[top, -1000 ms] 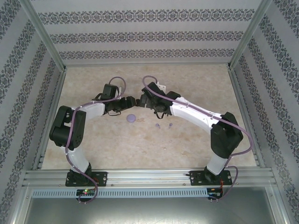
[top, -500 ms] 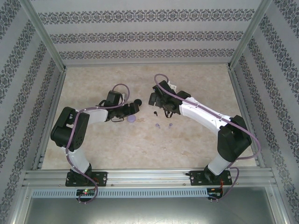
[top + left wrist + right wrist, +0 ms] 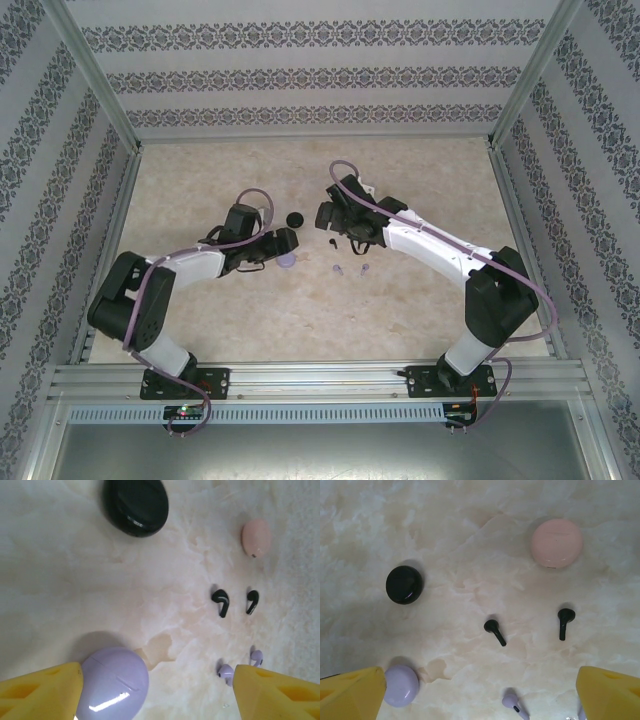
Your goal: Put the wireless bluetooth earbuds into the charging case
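Note:
My left gripper [image 3: 157,700] is open, its yellow fingers [image 3: 40,692] flanking the closed lilac case [image 3: 114,682] on one side and the two lilac earbuds [image 3: 226,671] on the other. Both black earbuds [image 3: 221,601] lie beyond, apart from the closed black case [image 3: 136,505]. My right gripper [image 3: 480,700] hangs open above the table, nothing between its fingers [image 3: 610,692]. Below it lie the black earbuds [image 3: 495,630], one lilac earbud [image 3: 512,702], the black case [image 3: 404,584] and the lilac case [image 3: 400,685]. From above, the left gripper [image 3: 287,241] sits by the lilac case [image 3: 287,260]. Pinkish earbuds are out of view.
A closed pink case [image 3: 556,543] lies past the black earbuds, also visible as the pink case [image 3: 256,537] in the left wrist view. The marbled tabletop [image 3: 420,180] is fenced by metal rails [image 3: 110,240] and patterned walls. A tan stain [image 3: 157,647] marks the surface beside the lilac case.
The two grippers, together at the black case a second ago, have parted. The black case now lies free on the table. My left gripper has drawn back toward the lilac case.

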You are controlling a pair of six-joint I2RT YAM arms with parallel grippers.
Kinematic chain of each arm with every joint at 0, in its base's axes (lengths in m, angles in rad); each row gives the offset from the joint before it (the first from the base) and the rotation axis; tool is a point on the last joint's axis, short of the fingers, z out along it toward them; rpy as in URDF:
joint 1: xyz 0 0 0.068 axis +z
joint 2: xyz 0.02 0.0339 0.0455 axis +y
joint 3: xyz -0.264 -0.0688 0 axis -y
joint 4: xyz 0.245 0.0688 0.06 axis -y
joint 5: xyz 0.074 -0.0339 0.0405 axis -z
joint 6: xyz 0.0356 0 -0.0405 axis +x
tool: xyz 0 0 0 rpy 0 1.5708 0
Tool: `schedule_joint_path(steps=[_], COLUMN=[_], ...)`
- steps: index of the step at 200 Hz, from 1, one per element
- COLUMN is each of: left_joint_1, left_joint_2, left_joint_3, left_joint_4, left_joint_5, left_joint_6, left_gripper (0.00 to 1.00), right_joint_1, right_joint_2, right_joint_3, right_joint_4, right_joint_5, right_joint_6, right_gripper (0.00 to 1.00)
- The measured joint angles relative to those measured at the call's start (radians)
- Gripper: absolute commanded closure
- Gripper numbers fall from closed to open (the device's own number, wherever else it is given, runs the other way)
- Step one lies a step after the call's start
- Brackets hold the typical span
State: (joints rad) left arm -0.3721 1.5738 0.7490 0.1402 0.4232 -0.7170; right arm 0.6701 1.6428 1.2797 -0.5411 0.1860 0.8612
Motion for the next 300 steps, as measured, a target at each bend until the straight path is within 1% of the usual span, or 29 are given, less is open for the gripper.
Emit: schedule_joint_path(steps=[26, 40, 44, 47, 49, 75, 97, 121, 145, 178, 213, 300], left_joint_1=[0.000, 0.000, 0.001, 0.001, 0.002, 0.035, 0.102, 0.172, 0.233, 0.289, 0.318, 0.341], left_joint_2=[-0.113, -0.177, -0.194, -0.204, -0.212, -0.277, -0.287, -0.286, -0.283, -0.283, -0.283, -0.283], left_joint_3=[-0.003, 0.000, 0.003, 0.005, 0.007, 0.034, 0.064, 0.080, 0.080, 0.063, 0.047, 0.047], left_joint_4=[-0.035, -0.061, -0.072, -0.077, -0.082, -0.117, -0.135, -0.140, -0.140, -0.129, -0.129, -0.130], left_joint_5=[-0.085, -0.142, -0.159, -0.171, -0.179, -0.265, -0.302, -0.317, -0.323, -0.323, -0.310, -0.275], left_joint_6=[-0.003, 0.001, 0.003, 0.003, 0.008, 0.012, 0.011, -0.005, -0.055, -0.127, -0.182, -0.189], left_gripper=[0.18, 0.17, 0.12, 0.03, 0.00, 0.01, 0.01, 0.01, 0.01, 0.01, 0.01, 0.01], right_joint_1=[0.029, 0.050, 0.058, 0.061, 0.064, 0.100, 0.129, 0.156, 0.178, 0.191, 0.197, 0.197], right_joint_2=[0.011, 0.043, 0.056, 0.065, 0.073, 0.176, 0.268, 0.357, 0.432, 0.502, 0.581, 0.737], right_joint_3=[0.002, 0.021, 0.029, 0.035, 0.039, 0.107, 0.183, 0.282, 0.384, 0.493, 0.596, 0.778], right_joint_4=[-0.002, -0.009, -0.010, -0.010, -0.010, -0.019, -0.045, -0.099, -0.168, -0.265, -0.351, -0.436], right_joint_5=[-0.019, -0.034, -0.042, -0.044, -0.048, -0.085, -0.112, -0.121, -0.123, -0.117, -0.108, -0.107], right_joint_6=[0.021, 0.045, 0.053, 0.060, 0.066, 0.156, 0.255, 0.367, 0.459, 0.551, 0.601, 0.626], right_gripper=[0.10, 0.13, 0.13, 0.14, 0.14, 0.16, 0.16, 0.16, 0.16, 0.16, 0.16, 0.22])
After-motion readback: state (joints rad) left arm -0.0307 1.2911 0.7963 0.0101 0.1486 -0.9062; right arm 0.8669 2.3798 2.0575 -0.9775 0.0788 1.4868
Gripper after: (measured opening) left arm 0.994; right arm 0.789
